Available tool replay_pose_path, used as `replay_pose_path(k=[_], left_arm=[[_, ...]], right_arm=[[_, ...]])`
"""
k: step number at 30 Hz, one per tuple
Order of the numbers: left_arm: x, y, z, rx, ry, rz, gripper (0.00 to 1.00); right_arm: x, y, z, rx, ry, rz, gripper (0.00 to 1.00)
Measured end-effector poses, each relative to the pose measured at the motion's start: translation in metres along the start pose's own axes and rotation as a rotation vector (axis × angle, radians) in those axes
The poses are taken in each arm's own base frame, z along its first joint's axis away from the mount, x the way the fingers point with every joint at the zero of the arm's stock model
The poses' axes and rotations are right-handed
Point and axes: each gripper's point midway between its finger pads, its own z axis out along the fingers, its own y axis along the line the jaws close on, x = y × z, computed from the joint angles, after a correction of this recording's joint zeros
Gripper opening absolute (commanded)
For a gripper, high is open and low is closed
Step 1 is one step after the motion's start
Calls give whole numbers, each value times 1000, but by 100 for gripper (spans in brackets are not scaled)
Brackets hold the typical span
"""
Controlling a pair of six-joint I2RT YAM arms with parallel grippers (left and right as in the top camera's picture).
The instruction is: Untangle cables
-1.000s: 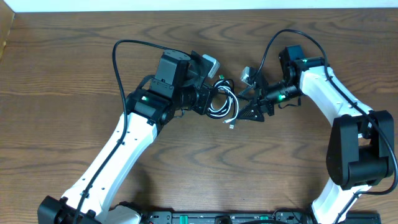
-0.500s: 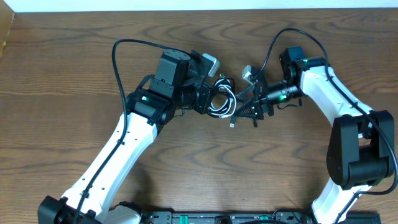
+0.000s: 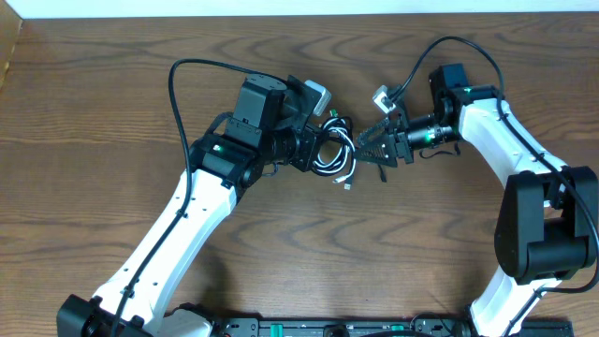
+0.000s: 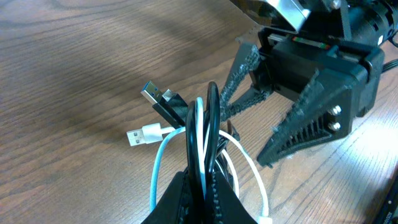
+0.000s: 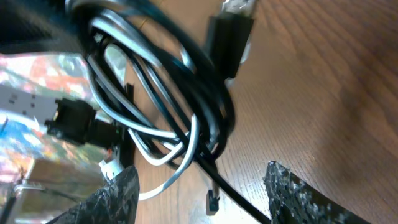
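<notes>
- Overhead view: two white-and-black robot arms meet above a brown wooden table (image 3: 94,112). The cables (image 3: 329,154) sit bunched in a small knot between them, towards the table's far middle.
- The left gripper (image 4: 200,186) is pinched tight on the bundle. Its wrist view shows the black cable (image 4: 212,118) and the white cable (image 4: 157,165) rising side by side out of that pinch, looped through each other.
- Two ends poke out free to one side: a black plug (image 4: 163,101) with a metal tip, and just below it a white plug (image 4: 138,134).
- The right gripper (image 5: 205,186) is spread wide and holds nothing. It faces the coils, which hang just ahead of its fingers (whether any strand touches them cannot be told).
- Handling, as a judgement: both cords look light, thin and limp, with smooth jackets that may slide through a loose pinch. The plugs are the only stiff parts.
- The best hold is probably the white cable close behind its plug, away from the crossings. That end can then be drawn out through the black loops without tightening them.
</notes>
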Motion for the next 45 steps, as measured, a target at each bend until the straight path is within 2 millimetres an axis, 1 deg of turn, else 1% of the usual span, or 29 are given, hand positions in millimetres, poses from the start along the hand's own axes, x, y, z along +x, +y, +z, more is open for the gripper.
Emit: replay_pose_path(k=[4,9,12,13,16,20,21,22,28,35,40,45], left_arm=[[-1,0,0,0,-2,1,8],[-4,0,0,1,-15,3,8],[-5,0,0,1,-20,5,7],[-5,0,0,1,-20,4,7],[-5,0,0,1,-20,5,7],[-5,0,0,0,-20,5,8],[-5,0,0,0,-20,5,7],[-5,0,0,0,-20,5,8],[-5,0,0,0,-20,5,8],[-5,0,0,0,-20,9,8],[-5,0,0,0,-20,39,7],[-5,0,0,0,-19,79,7]], right_arm=[[-3,-4,1,17,-3,31,61],[3,-12,10,56,33,22,58],[13,-14,21,65,63,13,49],[17,-15,24,70,75,14,42],[29,-16,32,77,102,22,25],[38,-19,34,88,117,37,9],[38,-20,34,90,117,33,3],[38,-20,34,90,117,36,1],[36,-19,35,80,108,31,1],[31,-9,35,21,71,41,1],[26,3,32,-42,36,75,1],[23,8,31,-74,18,147,1]])
